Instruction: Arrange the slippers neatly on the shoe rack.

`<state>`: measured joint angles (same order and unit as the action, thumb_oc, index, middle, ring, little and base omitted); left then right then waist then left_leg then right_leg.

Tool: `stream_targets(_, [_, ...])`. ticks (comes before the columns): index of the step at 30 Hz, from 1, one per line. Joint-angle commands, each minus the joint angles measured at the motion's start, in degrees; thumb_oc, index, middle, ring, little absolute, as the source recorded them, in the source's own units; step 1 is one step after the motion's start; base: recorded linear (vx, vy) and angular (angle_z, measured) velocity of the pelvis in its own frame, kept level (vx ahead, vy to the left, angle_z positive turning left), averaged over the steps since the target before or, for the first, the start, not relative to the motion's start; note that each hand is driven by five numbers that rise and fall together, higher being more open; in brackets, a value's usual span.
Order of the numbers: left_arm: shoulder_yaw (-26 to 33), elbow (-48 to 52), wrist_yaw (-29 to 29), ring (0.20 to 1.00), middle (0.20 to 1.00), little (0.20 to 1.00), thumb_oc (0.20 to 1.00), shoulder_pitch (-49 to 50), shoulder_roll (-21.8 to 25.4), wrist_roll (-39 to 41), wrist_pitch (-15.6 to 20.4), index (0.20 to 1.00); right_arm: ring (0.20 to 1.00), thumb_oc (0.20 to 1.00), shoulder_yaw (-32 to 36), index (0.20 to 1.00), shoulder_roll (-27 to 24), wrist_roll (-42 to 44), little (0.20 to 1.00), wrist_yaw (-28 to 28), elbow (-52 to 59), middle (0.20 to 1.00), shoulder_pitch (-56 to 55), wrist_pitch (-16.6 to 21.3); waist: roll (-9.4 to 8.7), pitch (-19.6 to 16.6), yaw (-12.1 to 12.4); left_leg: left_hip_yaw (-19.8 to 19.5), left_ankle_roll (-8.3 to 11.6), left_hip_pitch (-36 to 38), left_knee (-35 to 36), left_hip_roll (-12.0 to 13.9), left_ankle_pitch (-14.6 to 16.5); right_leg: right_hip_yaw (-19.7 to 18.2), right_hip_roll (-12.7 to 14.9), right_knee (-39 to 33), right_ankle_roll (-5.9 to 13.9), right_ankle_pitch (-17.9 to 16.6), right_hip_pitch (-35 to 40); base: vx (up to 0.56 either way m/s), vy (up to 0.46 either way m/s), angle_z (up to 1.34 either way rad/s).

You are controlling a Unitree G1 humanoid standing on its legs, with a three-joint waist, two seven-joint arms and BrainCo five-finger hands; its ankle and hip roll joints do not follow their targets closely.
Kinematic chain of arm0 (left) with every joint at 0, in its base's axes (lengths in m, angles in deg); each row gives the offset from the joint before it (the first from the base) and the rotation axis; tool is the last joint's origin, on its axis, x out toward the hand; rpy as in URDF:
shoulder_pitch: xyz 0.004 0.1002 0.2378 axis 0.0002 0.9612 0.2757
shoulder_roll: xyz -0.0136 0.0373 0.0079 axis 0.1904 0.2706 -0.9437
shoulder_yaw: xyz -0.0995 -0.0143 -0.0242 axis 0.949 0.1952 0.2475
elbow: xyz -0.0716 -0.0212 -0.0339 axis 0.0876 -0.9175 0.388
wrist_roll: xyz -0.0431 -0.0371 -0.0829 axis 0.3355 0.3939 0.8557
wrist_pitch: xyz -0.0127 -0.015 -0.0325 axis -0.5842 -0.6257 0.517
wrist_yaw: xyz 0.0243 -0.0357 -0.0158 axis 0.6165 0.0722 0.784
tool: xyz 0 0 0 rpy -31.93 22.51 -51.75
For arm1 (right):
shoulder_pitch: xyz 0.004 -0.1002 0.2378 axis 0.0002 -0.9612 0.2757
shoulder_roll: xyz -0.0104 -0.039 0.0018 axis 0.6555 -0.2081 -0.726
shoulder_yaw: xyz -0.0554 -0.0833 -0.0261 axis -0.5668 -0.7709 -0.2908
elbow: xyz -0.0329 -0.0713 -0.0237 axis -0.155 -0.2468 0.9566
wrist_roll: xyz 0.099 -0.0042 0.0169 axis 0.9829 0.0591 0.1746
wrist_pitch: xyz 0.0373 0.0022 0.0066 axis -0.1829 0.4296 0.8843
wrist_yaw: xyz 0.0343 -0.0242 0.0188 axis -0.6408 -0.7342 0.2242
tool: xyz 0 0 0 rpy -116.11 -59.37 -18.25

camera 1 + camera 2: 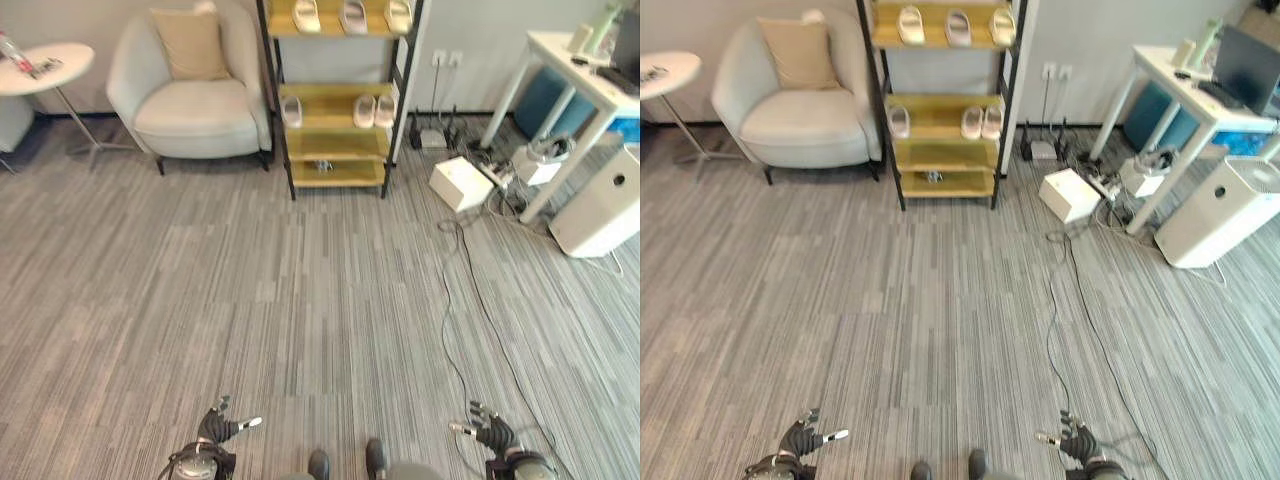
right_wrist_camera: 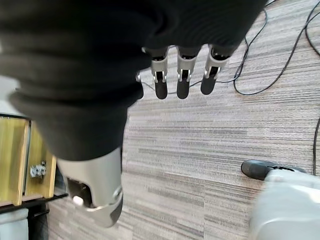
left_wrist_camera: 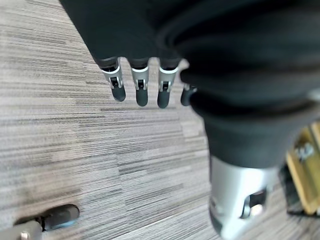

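Observation:
The wooden shoe rack (image 1: 336, 140) stands against the far wall, well ahead of me. Three pale slippers lie on its top shelf, among them one at the left (image 1: 306, 14) and one in the middle (image 1: 354, 15). On the middle shelf a single slipper (image 1: 291, 110) lies at the left, and a pair (image 1: 375, 110) lies side by side at the right. A small silvery-grey object (image 1: 323, 165) sits on the lowest shelf. My left hand (image 1: 215, 430) and right hand (image 1: 493, 432) hang low near the carpet, far from the rack. Both are open with straight fingers (image 3: 141, 87) (image 2: 182, 80) and hold nothing.
A pale armchair (image 1: 195, 95) with a cushion stands left of the rack, and a round side table (image 1: 40, 65) further left. On the right are a white desk (image 1: 575, 70), a white box (image 1: 460, 183), an air purifier (image 1: 600, 210) and cables (image 1: 470, 300) trailing over the carpet.

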<state>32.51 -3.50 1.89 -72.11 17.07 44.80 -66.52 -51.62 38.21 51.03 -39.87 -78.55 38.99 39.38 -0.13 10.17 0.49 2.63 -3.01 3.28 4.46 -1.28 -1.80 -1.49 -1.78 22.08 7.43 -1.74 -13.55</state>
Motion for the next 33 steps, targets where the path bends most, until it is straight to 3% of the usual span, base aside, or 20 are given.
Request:
stream_targets(1, [1.5,1.0,0.9,1.0,1.0,1.0,1.0,-0.1,1.8,-1.0,1.4,1.0,1.0,1.0,1.1,1.0,-0.9,-1.5,1.0,0.8,3.1,1.0,-1.4,1.7,-0.73,-1.4,-0.8,-6.9,0.36,3.1,0.5,-2.2,1.4,1.3,2.3,-0.5,1.72,-8.4,0.4,0.31,0.006,-0.09])
stream_targets(2, [1.3,-0.4,1.6,1.0,1.0,1.0,1.0,-1.2,1.3,0.1,1.4,1.0,1.0,1.0,1.4,1.0,-1.4,-2.0,1.0,1.5,3.3,1.0,-1.4,1.7,-1.18,-0.9,-1.9,-7.6,0.78,4.6,0.5,-2.7,1.7,3.0,2.8,-6.7,0.93,-8.9,-1.1,0.28,-0.022,0.1])
stream_targets(6, [1.7,-2.4,2.2,1.0,1.0,1.0,1.0,-2.4,-0.4,1.6,0.9,1.0,1.0,1.0,2.0,1.0,-1.7,-2.6,1.0,2.1,4.4,1.0,-2.7,1.3,-1.61,-0.8,-3.8,-8.4,1.67,8.4,0.5,-2.6,3.5,8.4,3.4,-15.0,0.8,-11.0,-0.8,0.27,-0.071,0.2])
stream_targets(8, [1.3,-3.5,2.0,1.0,1.0,1.0,1.0,-2.4,-1.8,2.8,0.8,1.0,1.0,1.0,2.2,1.0,-1.4,-2.3,1.0,2.3,4.0,1.0,-3.3,1.2,-1.16,-1.6,-4.2,-8.3,2.72,9.9,0.5,-1.2,3.4,8.6,2.7,-17.0,-0.53,-8.5,1.4,0.32,-0.179,0.25])
stream_targets(9, [1.9,-4.1,2.2,1.0,1.0,1.0,1.0,-2.3,-3.0,6.5,1.0,1.0,1.0,1.0,2.0,1.0,-1.8,-1.7,1.0,2.9,3.5,1.0,-2.9,1.4,-1.29,-2.3,-3.7,-6.1,5.67,6.3,-10.9,-0.3,-0.3,8.9,1.6,-19.7,-2.39,-6.9,5.9,0.3,-0.201,0.14])
stream_targets(10, [1.9,-4.1,2.2,1.0,1.0,1.0,1.0,-2.3,-3.0,6.5,1.0,1.0,1.0,1.0,2.0,1.0,-1.8,-1.7,1.0,2.9,3.5,1.0,-2.9,1.4,-1.27,-2.3,-3.8,-6.1,5.69,6.1,-11.3,-0.3,-0.1,9.0,1.5,-19.7,-2.41,-6.9,5.9,0.3,-0.245,0.15])
stream_targets(11, [2.4,-4.0,2.2,1.0,1.0,1.0,1.0,-2.3,-3.5,8.2,1.3,1.0,1.0,1.0,1.8,1.0,-1.8,-1.3,1.0,2.8,3.7,1.0,-2.9,1.5,-1.77,-2.0,-3.1,-6.1,6.65,3.5,-16.6,-0.9,-2.2,8.6,1.4,-20.6,-2.95,-6.5,7.9,0.12,-0.137,0.04])
stream_targets(14, [2.9,-4.0,2.3,1.0,1.0,1.0,1.0,-2.5,-3.8,10.1,1.5,1.0,1.0,1.0,1.6,1.0,-3.0,-1.2,1.0,2.3,4.9,1.0,-3.2,1.1,-4.97,0.7,-0.6,-7.3,5.71,-7.9,-31.1,-5.1,-4.1,6.7,3.4,-21.3,-4.4,-5.4,11.8,0.24,-0.18,-0.19])
stream_targets(16, [3.0,-3.5,2.0,1.0,1.0,1.0,1.0,-2.0,-3.6,10.2,1.3,1.0,1.0,1.0,1.7,1.0,-2.9,-1.1,1.0,2.2,4.5,1.0,-3.3,0.6,-5.33,0.8,0.5,-5.4,4.95,-12.4,-27.7,-4.5,-2.7,5.7,3.7,-22.4,-4.15,-5.0,14.0,0.43,-0.018,-0.3])
stream_targets(17, [3.1,-3.7,2.3,1.0,1.0,1.0,1.0,-1.1,-3.5,9.3,1.1,1.0,1.0,1.0,1.2,1.0,-2.8,-1.5,1.0,2.4,3.7,1.0,-3.4,0.5,-4.1,-0.2,2.1,-3.9,4.93,-14.3,-9.5,-0.4,-5.2,4.5,2.7,-23.7,-3.55,-2.8,16.9,0.47,0.076,-0.32])
stream_targets(19, [3.0,-3.7,2.3,1.0,1.0,1.0,1.0,-1.0,-3.5,9.3,1.1,1.0,1.0,1.0,1.2,1.0,-2.8,-1.5,1.0,2.4,3.7,1.0,-3.4,0.5,-4.23,0.1,2.2,-3.8,4.95,-13.4,-8.5,-0.5,-5.7,4.4,2.9,-23.7,-3.56,-2.7,17.3,0.25,0.055,-0.5])
stream_targets(20, [3.1,-4.1,2.5,1.0,1.0,1.0,1.0,-1.1,-3.4,9.1,1.1,1.0,1.0,1.0,1.1,1.0,-2.8,-1.8,1.0,2.6,3.5,1.0,-3.4,0.6,-3.53,-0.2,2.5,-3.6,5.83,-14.5,-4.6,1.2,-8.5,4.5,2.4,-24.0,-3.52,-2.1,17.9,0.44,0.176,-0.62])
stream_targets(21, [3.1,-4.6,2.7,1.0,1.0,1.0,1.0,-1.1,-3.2,8.5,0.7,1.0,1.0,1.0,1.3,1.0,-2.8,-2.1,1.0,2.8,2.8,1.0,-3.2,0.5,-3.11,-0.7,2.6,-0.5,7.65,-14.5,-0.9,3.5,-11.5,4.1,2.9,-25.3,-3.04,-0.9,21.5,0.77,0.378,-0.49])
stream_targets(22, [3.4,-4.8,2.7,1.0,1.0,1.0,1.0,-0.7,-3.3,8.3,0.6,1.0,1.0,1.0,0.7,1.0,-2.0,-2.7,1.0,2.6,2.8,1.0,-3.0,0.1,-3.13,-2.6,2.6,0.2,6.63,-12.4,-0.1,3.1,-9.8,3.6,4.0,-25.2,-2.14,0.6,22.8,0.77,0.414,-0.26])
stream_targets(24, [3.4,-4.8,2.7,1.0,1.0,1.0,1.0,-0.6,-3.3,8.3,0.6,1.0,1.0,1.0,0.7,1.0,-1.6,-2.7,1.0,2.6,2.5,1.0,-3.0,0.1,-3.47,-2.9,2.6,0.6,6.2,-11.9,-0.3,2.6,-9.3,3.3,4.8,-24.8,-1.85,0.8,23.2,0.37,0.255,-0.05])
stream_targets(26, [3.6,-3.8,2.7,1.0,1.0,1.0,1.0,0.1,-2.7,7.9,0.8,1.0,1.0,1.0,0.3,1.0,0.0,-1.7,1.0,2.5,2.6,1.0,-2.3,0.1,-5.32,-3.5,3.3,2.2,3.93,-10.8,-1.6,0.5,-6.4,1.4,7.3,-20.8,-0.62,-1.8,22.4,0.31,0.261,0.08])
stream_targets(27, [3.6,-3.7,2.7,1.0,1.0,1.0,1.0,0.1,-2.7,7.9,0.8,1.0,1.0,1.0,0.3,1.0,0.0,-1.7,1.0,2.5,2.6,1.0,-2.3,0.1,-5.36,-3.5,3.4,2.2,3.92,-10.8,-1.7,0.5,-6.3,1.3,7.3,-20.8,-0.61,-1.7,22.3,0.17,0.162,0.02])
stream_targets(30, [3.4,-3.4,2.4,1.0,1.0,1.0,1.0,-0.3,-2.0,7.9,0.5,1.0,1.0,1.0,-0.1,1.0,0.8,-1.1,1.0,2.2,2.2,1.0,-1.8,0.1,-6.38,-3.5,3.9,2.0,1.99,-9.8,-2.0,-1.6,-4.0,-0.2,8.2,-13.3,0.69,-6.2,19.6,0.2,0.203,0.16])
stream_targets(33, [3.7,-3.1,2.2,1.0,1.0,1.0,1.0,-0.5,-1.5,7.8,0.2,1.0,1.0,1.0,0.1,1.0,1.1,-0.8,1.0,2.1,1.8,1.0,-1.5,0.0,-5.7,-2.6,3.8,1.7,0.55,-7.4,-1.4,-2.5,-2.6,0.4,8.9,-4.7,1.18,-11.0,15.9,0.14,0.174,0.1])
